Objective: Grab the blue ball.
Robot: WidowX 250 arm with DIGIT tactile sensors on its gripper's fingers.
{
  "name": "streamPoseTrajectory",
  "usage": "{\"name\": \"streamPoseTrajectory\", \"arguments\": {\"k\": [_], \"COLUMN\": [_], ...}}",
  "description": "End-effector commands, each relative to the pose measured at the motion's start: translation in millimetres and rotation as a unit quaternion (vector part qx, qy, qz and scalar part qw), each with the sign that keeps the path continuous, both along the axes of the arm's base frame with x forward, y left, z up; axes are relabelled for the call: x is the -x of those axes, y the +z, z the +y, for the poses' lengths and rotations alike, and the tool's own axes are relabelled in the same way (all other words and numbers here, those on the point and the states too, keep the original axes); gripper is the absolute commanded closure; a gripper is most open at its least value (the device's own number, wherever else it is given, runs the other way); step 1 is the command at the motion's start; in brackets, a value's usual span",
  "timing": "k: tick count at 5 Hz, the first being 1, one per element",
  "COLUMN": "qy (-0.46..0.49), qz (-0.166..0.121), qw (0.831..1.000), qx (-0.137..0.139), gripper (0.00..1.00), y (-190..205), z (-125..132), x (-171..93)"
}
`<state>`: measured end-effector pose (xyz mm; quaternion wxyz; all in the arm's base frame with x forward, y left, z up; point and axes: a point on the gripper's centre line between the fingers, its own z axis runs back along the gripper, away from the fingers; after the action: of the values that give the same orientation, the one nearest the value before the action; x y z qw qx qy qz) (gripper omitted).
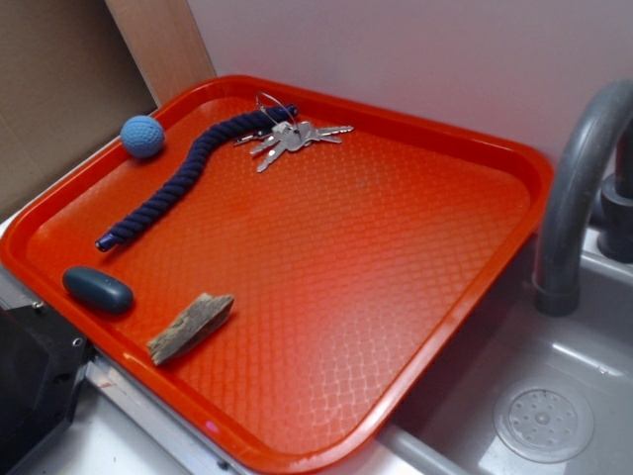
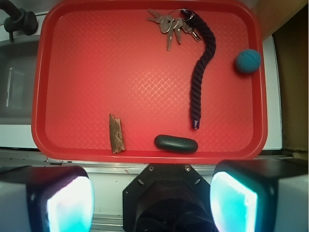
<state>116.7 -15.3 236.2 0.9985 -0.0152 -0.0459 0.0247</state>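
Note:
The blue ball, small, light blue and dimpled, rests on the red tray by its far left corner in the exterior view and near its right edge in the wrist view. My gripper hangs high above the tray's near edge, well away from the ball. Its jaws stand wide apart with nothing between them. The two pads show at the bottom corners of the wrist view. The gripper does not appear in the exterior view.
Also on the tray are a navy twisted rope, a bunch of keys, a dark oval pebble and a piece of wood. A grey faucet and a sink drain lie to the right.

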Motion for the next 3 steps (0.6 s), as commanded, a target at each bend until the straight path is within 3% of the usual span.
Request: {"name": "streamPoseTrajectory", "arguments": {"k": [1,2,3], "qy": [0.0,0.087,0.183], "qz": [0.0,0.029,0.032], "qw": [1.0,0.996,0.983], "qx": [0.0,-0.007,-0.011], "gripper": [0.0,0.0,0.0], "y": [0.0,-38.7,-77.6], "z": [0.0,19.8,46.3], "x": [0.0,-44.1,-71.6]}}
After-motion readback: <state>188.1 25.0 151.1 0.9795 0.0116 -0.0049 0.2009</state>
